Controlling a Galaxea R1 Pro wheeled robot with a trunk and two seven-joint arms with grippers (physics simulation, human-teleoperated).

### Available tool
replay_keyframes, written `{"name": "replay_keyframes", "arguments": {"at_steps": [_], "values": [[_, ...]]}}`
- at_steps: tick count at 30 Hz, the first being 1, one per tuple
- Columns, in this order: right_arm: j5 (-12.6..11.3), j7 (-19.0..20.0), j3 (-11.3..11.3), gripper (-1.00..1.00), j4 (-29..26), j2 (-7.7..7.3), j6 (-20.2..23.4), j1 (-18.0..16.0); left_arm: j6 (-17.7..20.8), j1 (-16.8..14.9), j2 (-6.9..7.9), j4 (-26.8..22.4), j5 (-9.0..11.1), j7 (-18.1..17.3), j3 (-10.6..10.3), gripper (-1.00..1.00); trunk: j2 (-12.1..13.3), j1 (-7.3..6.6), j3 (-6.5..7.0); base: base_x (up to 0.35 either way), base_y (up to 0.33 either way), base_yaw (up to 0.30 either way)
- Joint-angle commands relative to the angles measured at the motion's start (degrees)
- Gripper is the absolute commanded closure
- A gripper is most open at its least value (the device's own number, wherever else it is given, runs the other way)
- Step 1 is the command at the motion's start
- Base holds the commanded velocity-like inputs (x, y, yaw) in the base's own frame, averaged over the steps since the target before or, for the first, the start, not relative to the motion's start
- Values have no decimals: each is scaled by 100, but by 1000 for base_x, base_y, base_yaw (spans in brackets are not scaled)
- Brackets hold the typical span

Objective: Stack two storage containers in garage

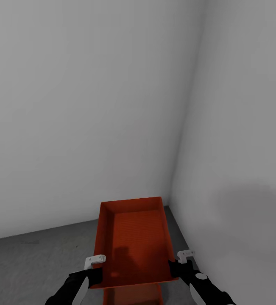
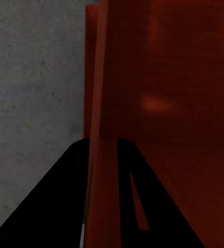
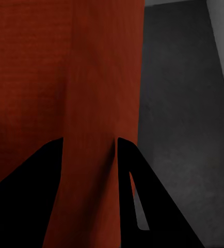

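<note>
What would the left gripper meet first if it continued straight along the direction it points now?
Probably the grey floor. The left gripper already straddles the side wall of the orange-red container, so that wall runs on between its fingers, with the floor beyond; the depth is unclear.

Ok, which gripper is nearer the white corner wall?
Right. The right gripper clamps the bin's wall-side edge, beside the white wall; the left gripper clamps the opposite edge.

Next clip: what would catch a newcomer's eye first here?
The orange-red container, vivid against bare white walls and the dark grey floor, held low in the head view near the room's corner. The left gripper and right gripper each clamp one of its long side walls; a second red container peeks out below it.
</note>
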Motion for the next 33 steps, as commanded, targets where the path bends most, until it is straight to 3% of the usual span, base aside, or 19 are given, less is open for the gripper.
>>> {"name": "replay_keyframes", "arguments": {"at_steps": [1, 33], "values": [[-65, 182, 171, 100, 21, -6, -23, -2, -160, -4, 118, -213, -131, 160, 33, 100, -9, 2, -10, 0, 111, -129], [-65, 182, 171, 100, 21, -3, -23, -2, -165, -2, 94, -213, -117, 160, 33, 100, -9, 2, -10, -31, 7, -8]]}}
